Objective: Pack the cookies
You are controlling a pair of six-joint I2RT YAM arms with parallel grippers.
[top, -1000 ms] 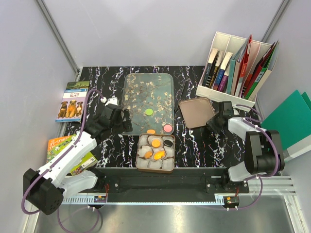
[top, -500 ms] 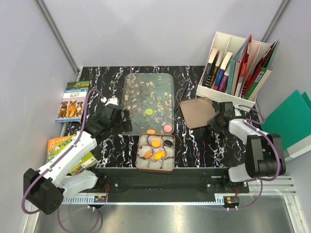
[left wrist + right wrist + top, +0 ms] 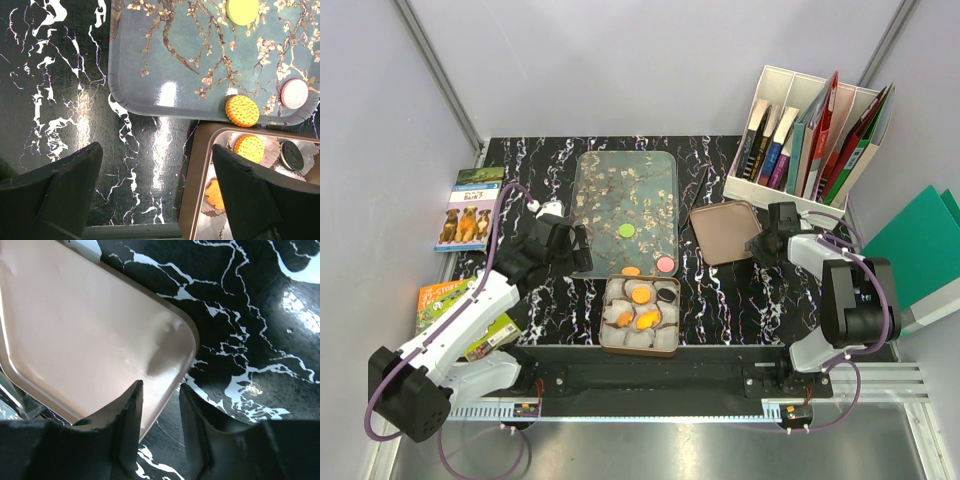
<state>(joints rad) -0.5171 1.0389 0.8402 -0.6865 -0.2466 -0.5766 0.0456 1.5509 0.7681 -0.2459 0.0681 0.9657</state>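
Note:
On the blossom-patterned tray [image 3: 620,190] lie three cookies: a green one [image 3: 626,231] [image 3: 242,10], an orange one [image 3: 632,270] [image 3: 242,110] and a pink one [image 3: 665,264] [image 3: 294,93]. The tin [image 3: 604,330] [image 3: 197,195] in front holds orange cookies [image 3: 640,294] [image 3: 249,148] and a black one [image 3: 666,295] [image 3: 292,155] in white paper cups. My left gripper [image 3: 578,248] [image 3: 157,185] hangs wide open over the table, left of the tin. At the near right corner of the rose-gold lid [image 3: 720,230] [image 3: 85,325], my right gripper [image 3: 757,245] [image 3: 161,387] stands partly open, astride the rim.
A white file box of books [image 3: 810,135] stands at the back right. A green folder [image 3: 920,250] lies off the table's right edge. Off the left edge are a dog book [image 3: 470,208] and a green booklet [image 3: 445,305].
My right arm's elbow has swung back and its gripper has turned slightly at the lid's corner. The lid, the cookies and the left arm have not moved.

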